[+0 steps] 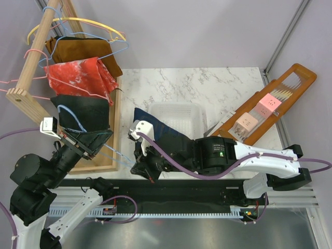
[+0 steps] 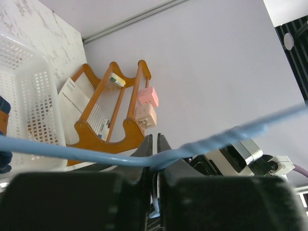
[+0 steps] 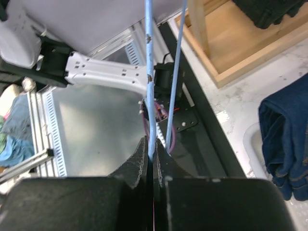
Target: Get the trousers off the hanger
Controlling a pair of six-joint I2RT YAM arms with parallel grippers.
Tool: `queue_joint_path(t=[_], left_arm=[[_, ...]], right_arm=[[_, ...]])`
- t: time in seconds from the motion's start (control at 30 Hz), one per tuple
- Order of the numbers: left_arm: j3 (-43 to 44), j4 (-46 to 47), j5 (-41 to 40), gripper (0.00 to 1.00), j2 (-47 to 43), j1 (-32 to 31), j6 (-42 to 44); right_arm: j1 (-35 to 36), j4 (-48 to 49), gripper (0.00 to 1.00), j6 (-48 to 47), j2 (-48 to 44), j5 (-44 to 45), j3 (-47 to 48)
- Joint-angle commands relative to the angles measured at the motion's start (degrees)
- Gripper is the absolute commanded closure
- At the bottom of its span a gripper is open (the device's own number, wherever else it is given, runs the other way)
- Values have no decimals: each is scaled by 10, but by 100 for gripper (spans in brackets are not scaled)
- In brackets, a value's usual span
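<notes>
Marble tabletop (image 1: 223, 85) under plain grey walls, wooden rack (image 1: 36, 57) down the left edge. Straight to the claws: left gripper (image 2: 154, 156) just starting to open on the pale blue wire hanger (image 3: 148, 57), right gripper (image 3: 150, 150) pinched fully shut on that same hanger further along. 2 grips on 1 thin wire, stretched just off the table's near edge. No cloth on the stretch of wire in view.

Over by the white basket (image 1: 176, 108), the folded dark blue denim trousers (image 1: 155, 128), draped against its near-left rim and apart from the hanger. Then the black trousers (image 1: 83, 116), up at the rack below the red cloth (image 1: 78, 78); on which hanger, hard to tell.

Reads as 1 pair off, 1 pair to go, and a bare hanger to park. To do it well:
- Move both wrists together, no twisting, to avoid a spring-back.
- Keep the wire away from the denim to avoid a snag.
- Steady it with 1 claw before letting go with the other.
- Mind the rack's base on the way.
</notes>
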Motion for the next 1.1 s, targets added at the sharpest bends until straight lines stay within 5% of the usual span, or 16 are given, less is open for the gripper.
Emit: queue_joint_path(t=[0.0,0.27,1.07], left_arm=[[6,9,6,76,-6,-2,-16],[4,10,8,50,-33,-2,-5],[-14,-1,8,51,-129,-3,-22]], right_arm=[[5,47,100,6,-20,27,2],[5,60,100,6,-48,50,-34],[-140,35,100,-137,57,-196,107]])
